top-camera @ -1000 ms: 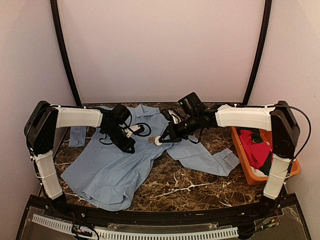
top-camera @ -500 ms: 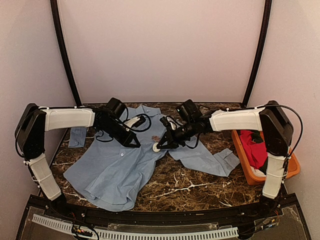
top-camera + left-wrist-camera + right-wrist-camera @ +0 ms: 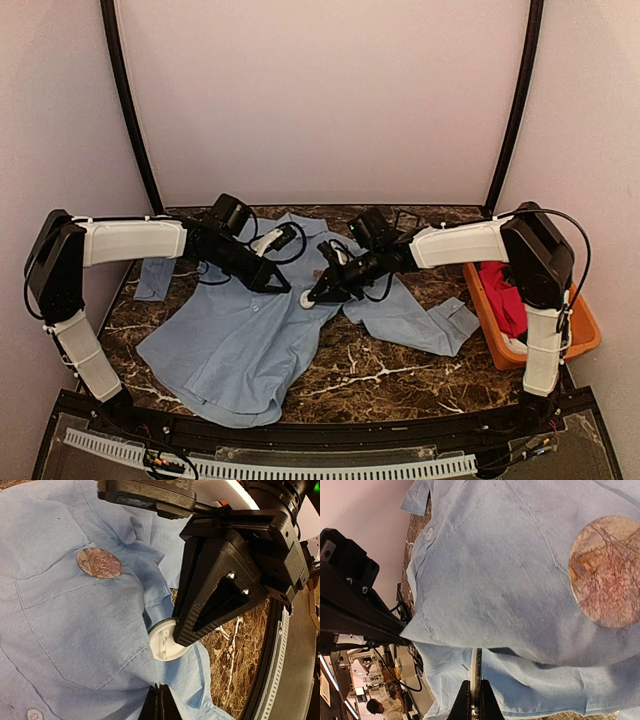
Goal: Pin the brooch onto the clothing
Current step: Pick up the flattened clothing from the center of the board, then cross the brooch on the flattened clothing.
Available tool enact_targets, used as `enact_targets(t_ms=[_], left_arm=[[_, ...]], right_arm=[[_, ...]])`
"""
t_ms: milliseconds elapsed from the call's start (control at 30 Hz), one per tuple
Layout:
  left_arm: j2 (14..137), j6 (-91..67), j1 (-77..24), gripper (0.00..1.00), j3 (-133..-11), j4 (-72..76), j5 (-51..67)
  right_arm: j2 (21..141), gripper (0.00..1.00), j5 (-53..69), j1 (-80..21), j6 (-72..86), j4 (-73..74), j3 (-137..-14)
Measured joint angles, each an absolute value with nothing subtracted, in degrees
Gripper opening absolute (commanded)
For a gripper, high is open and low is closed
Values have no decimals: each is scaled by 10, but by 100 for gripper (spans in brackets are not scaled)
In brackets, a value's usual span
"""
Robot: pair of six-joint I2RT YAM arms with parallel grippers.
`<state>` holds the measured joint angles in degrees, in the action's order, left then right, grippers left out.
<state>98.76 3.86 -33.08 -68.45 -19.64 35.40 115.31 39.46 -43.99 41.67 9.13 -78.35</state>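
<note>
Shirt [image 3: 230, 340] lies spread flat on the table [image 3: 400, 370], collar at the far side. It's thin, limp cloth that will bunch and slide on the stone if you drag it. Grab it at a hem or placket edge, not mid-panel.

Brooch [image 3: 99, 562] is the round white disc held in the right gripper. It's small, rigid and light, so a nudge will shift it.

Left gripper [image 3: 159, 700] has its fingers closed on the shirt's front edge, lifting a fold. Right gripper [image 3: 475, 700] is clamped on a thin white disc [image 3: 164, 642], held edge-on at that lifted edge. The disc is the brooch itself, with its pin side showing. It's smooth plastic, so keep the grip square or it'll slip.

Containers: the orange bin [image 3: 588, 338] at the right table edge holds a red garment [image 3: 508, 290], well apart from the work. The pocket looks flat.
</note>
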Motion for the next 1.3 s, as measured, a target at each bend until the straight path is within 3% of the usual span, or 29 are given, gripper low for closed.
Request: enact_targets(t_ms=[1300], left_arm=[[987, 38, -359, 1, -673, -174, 361]], right_arm=[[1178, 0, 501, -430, 487, 38, -796]])
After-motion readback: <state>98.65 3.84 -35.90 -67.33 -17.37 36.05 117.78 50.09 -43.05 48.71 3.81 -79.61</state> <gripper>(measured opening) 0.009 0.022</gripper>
